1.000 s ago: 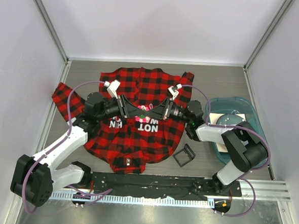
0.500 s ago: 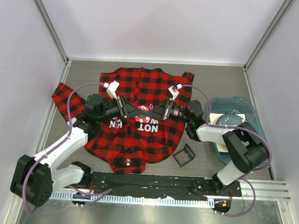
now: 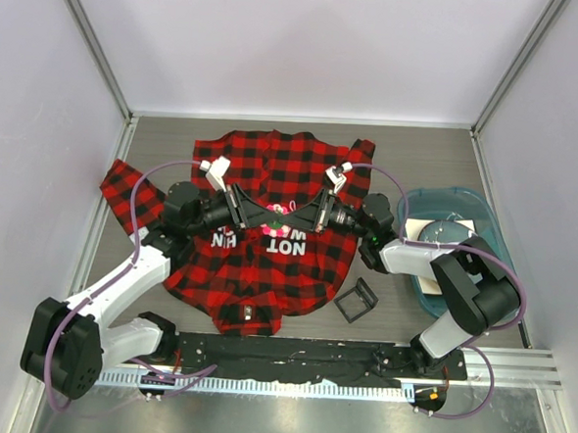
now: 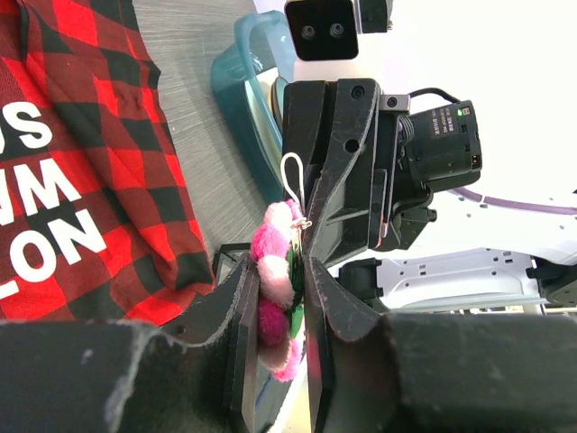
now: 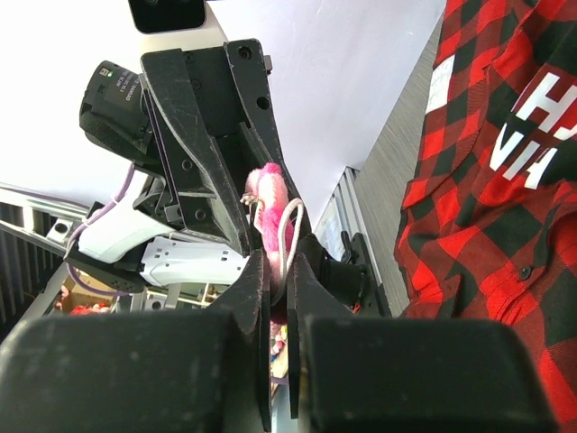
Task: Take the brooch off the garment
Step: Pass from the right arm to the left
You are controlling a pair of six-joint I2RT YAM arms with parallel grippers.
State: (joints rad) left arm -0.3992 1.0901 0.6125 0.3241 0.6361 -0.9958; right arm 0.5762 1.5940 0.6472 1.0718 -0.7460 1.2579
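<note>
The red-and-black check garment (image 3: 266, 269) lies flat on the table, with white lettering. My two grippers meet tip to tip above its chest. The small pink fluffy brooch (image 3: 282, 209) sits between them. In the left wrist view my left gripper (image 4: 279, 271) is shut on the brooch's pink petals (image 4: 270, 245), with the garment (image 4: 81, 135) off to the left. In the right wrist view my right gripper (image 5: 279, 271) is shut on the brooch (image 5: 269, 191) and its white loop, apart from the garment (image 5: 487, 180).
A black square frame (image 3: 357, 299) lies on the table just right of the shirt's hem. A teal basin (image 3: 464, 200) holding a pale round object stands at the right edge, close to the right arm. Enclosure walls stand on three sides.
</note>
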